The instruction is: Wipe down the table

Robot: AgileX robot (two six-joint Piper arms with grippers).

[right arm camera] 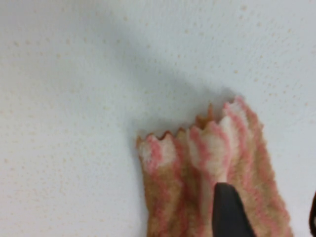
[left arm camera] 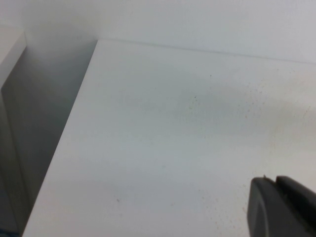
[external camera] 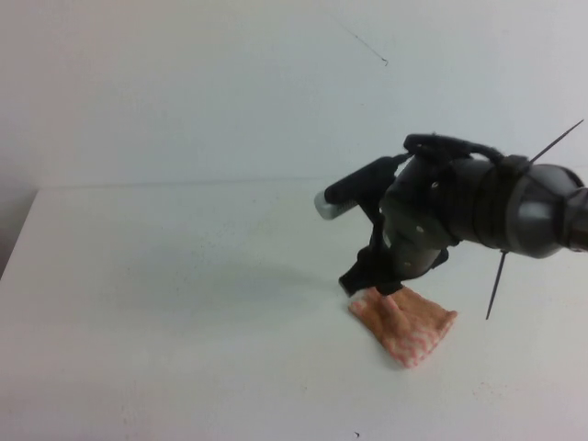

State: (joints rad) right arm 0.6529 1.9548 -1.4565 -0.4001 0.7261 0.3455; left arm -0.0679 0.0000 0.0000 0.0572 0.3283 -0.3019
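1. on the right half of the white table (external camera: 184,303), towards its near edge in the high view, lies a small fuzzy cloth with orange-pink and white stripes (external camera: 406,329).
2. the cloth is crumpled and bunched rather than spread flat, with raised folds across it.
3. in the high view its long axis runs slantwise, from a far-left end under the arm to a near-right end. the far-left end is narrower and the near-right end broader.
4. in the right wrist view the cloth (right arm camera: 197,163) shows a scalloped edge that points away from the gripper. its stripes and folds run lengthwise, in line with the black fingers (right arm camera: 227,212).
5. the right gripper (external camera: 375,283) reaches down from the dark arm on the right to the far-left end of the cloth.
6. seen from its own wrist, the right gripper (right arm camera: 269,197) has its jaws spread. one fingertip rests on a raised fold of the cloth, and the other shows only as a sliver at the frame's edge, well apart from the first. the cloth is not pinched between them.
7. the left gripper (left arm camera: 281,205) does not appear in the high view. its own wrist view shows only a dark corner of it above bare table near an edge beside the pale wall (left arm camera: 49,19), and i cannot tell whether it is spread or pressed together.
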